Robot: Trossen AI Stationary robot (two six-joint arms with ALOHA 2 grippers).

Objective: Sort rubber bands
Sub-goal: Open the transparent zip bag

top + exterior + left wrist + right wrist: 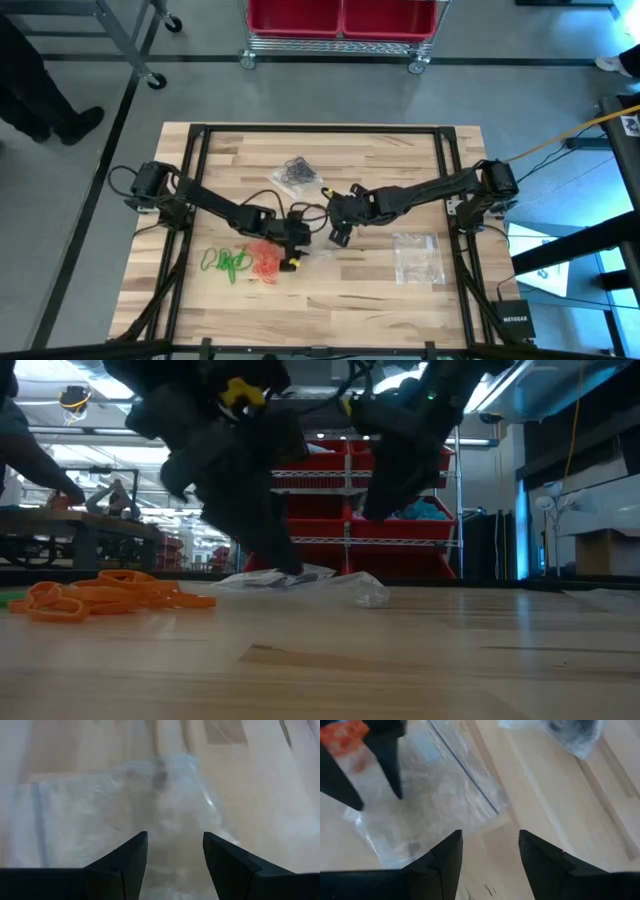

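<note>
Orange-red rubber bands (265, 262) lie in a heap at the near left of the table, with green rubber bands (228, 262) to their left. Black rubber bands (297, 172) lie in a clear bag at the far middle. A flat clear plastic bag (435, 795) lies on the wood between the grippers. My left gripper (175, 845) is open, slanting down, with its tips (395, 785) right at this bag. My right gripper (490, 845) is open and hangs above the bare wood beside the bag's edge, with nothing between its fingers. My left gripper's fingertips (285, 565) come down at a slant onto the flat clear bag (300, 578), which lies on the table. I cannot tell whether they touch it. Nothing shows between the fingers.
Another clear bag (418, 257) lies at the near right of the table. Black frame rails (200, 140) run along the table's left, right and far sides. A wire cart with red bins (340, 20) stands beyond the far edge, and a person (40, 90) stands at the far left.
</note>
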